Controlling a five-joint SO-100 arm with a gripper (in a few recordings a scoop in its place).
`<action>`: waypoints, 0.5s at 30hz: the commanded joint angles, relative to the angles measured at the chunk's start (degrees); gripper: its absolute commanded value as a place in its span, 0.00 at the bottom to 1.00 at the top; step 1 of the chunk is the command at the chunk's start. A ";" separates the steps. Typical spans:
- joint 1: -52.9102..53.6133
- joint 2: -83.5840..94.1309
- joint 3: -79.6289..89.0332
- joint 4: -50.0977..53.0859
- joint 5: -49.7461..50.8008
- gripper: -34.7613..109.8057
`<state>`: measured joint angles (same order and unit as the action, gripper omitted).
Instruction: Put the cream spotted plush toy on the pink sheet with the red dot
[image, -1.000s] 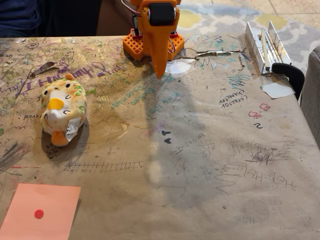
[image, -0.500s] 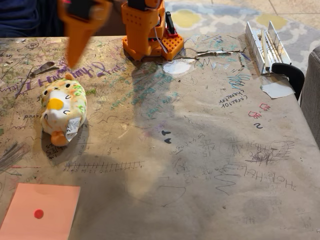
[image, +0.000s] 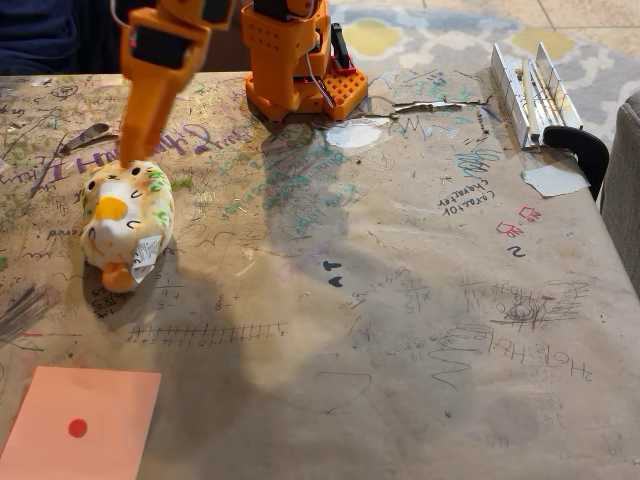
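Observation:
The cream spotted plush toy (image: 125, 222) lies on the scribbled table at the left, its yellow-orange snout facing the camera and its white tag hanging at its lower right. My orange gripper (image: 132, 157) points down just behind the toy's top, by its small orange ear. Its fingers are together in a narrow point with nothing between them; whether the tip touches the plush is unclear. The pink sheet (image: 85, 425) with the red dot (image: 77, 428) lies flat at the front left corner, well in front of the toy.
The arm's orange base (image: 295, 65) stands at the back middle. Metal rails (image: 530, 85) and a black clamp (image: 582, 147) sit at the back right, with a white paper scrap (image: 555, 180) beside them. A grey cushion edge (image: 627, 190) borders the right side.
The arm has swung from the table's back middle over to the left and come down, bringing its tip right behind the toy's top. The toy and the sheet have not moved.

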<state>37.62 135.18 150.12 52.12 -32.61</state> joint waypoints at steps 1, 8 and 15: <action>-0.35 2.55 1.67 1.85 -0.35 0.55; 5.27 2.46 5.10 0.35 -5.62 0.54; 8.96 -15.73 -7.65 2.90 -9.05 0.53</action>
<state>45.18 125.60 151.52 51.50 -39.81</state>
